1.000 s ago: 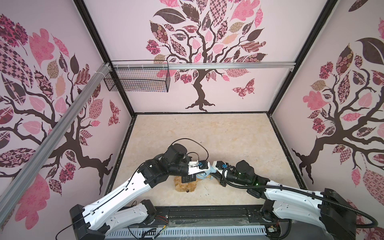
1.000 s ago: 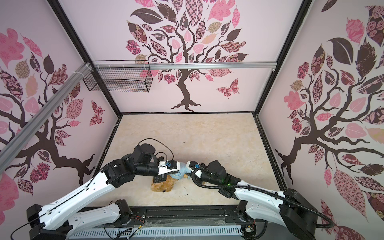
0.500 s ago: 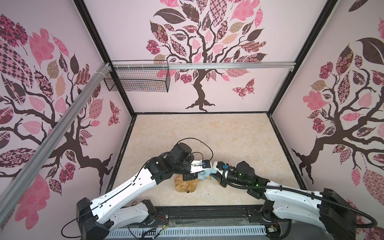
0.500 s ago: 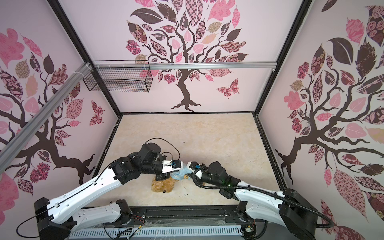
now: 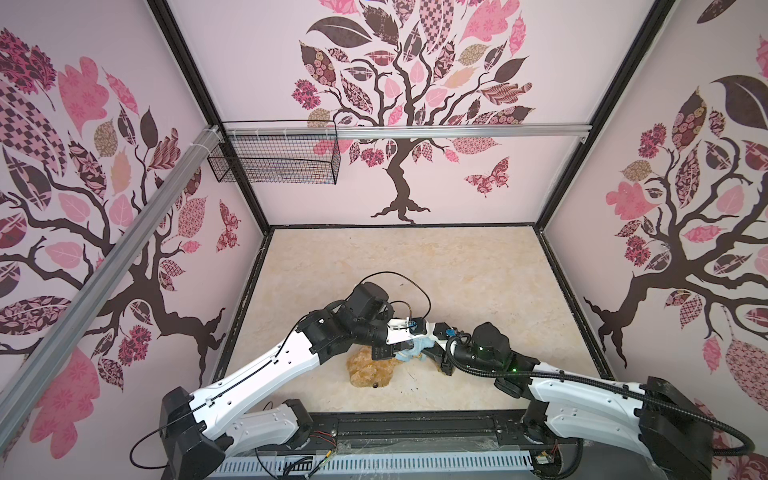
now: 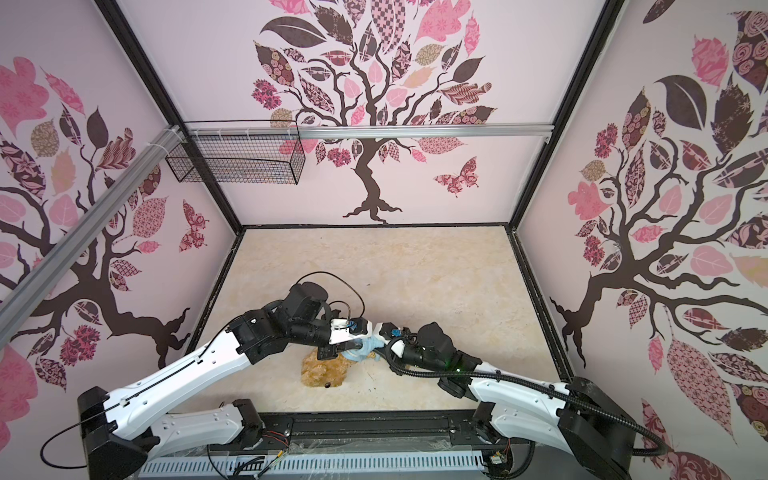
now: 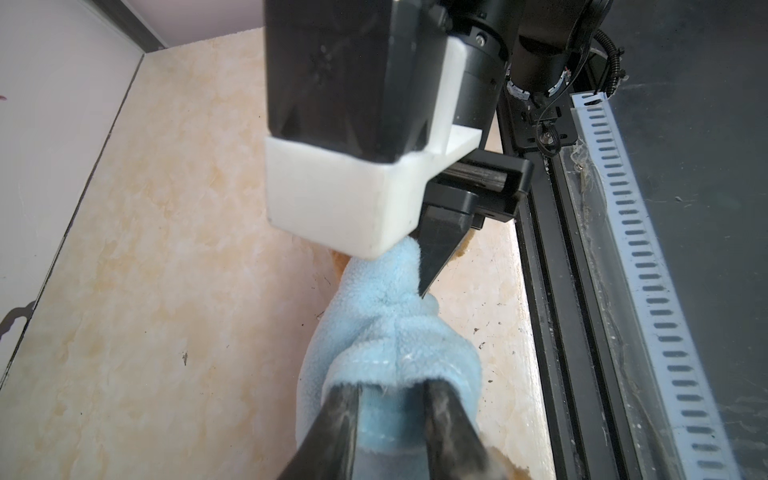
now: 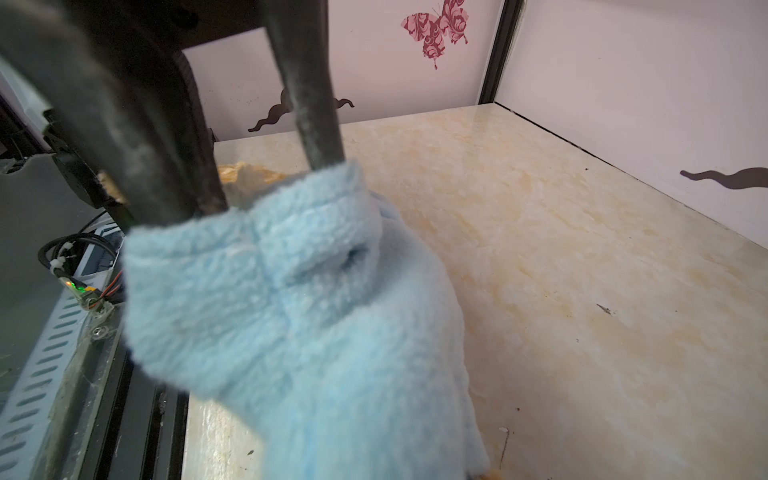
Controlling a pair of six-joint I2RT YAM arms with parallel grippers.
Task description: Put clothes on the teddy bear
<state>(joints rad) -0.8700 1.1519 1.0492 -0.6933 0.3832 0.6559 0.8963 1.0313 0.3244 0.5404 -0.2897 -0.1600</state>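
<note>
Black fingers [image 7: 338, 432] of the left gripper [image 7: 388, 386] are standing apart, their tips tucked under the rolled hem of the light blue shirt [image 7: 386, 324], with fleece filling the gap between them. We are not able to tell whether they are pinching that fold, stretching the opening or letting it go. Facing it, the right gripper [image 8: 262, 187] is pinching the other end of the same garment, as we are reading the left wrist view: one dark finger is pressing onto the fleece, its partner hiding behind the white housing. Between the two the shirt is hanging bunched above the tabletop [image 5: 457, 282].

Just beneath, the teddy bear [image 5: 370, 370] is lying near the tabletop's front edge, a little left of the middle, its dark nose pointing toward that edge. In both top views most of its golden fur is showing bare; only the part farther right is disappearing under fleece and grippers.

We are judging the job as barely begun: the shirt is held over the bear, but no head or arm is visibly passing through an opening. Remaining, in our view: getting the opening over the bear, threading both arms and pulling the hem down. Well apart, a wire basket [image 5: 274, 160] is hanging by the back left corner.
</note>
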